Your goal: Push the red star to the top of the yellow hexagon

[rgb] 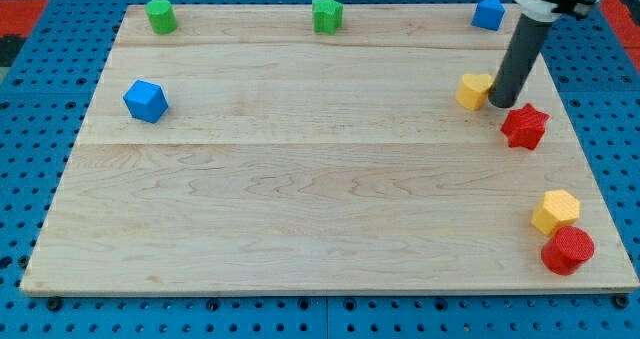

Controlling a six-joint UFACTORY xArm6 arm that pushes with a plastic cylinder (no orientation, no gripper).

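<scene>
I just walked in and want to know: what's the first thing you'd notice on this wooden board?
The dark rod coming down at the view's upper right stands out first; my tip sits between a yellow block and the red star. Next, the yellow hexagon and a red cylinder huddle together at the bottom right corner.

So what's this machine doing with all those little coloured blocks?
It's a robot arm sliding blocks across a wooden board with a dark rod. My tip sits just left of the red star, beside another yellow block. The star must go above the yellow hexagon, which sits lower right, against a red cylinder.
</scene>
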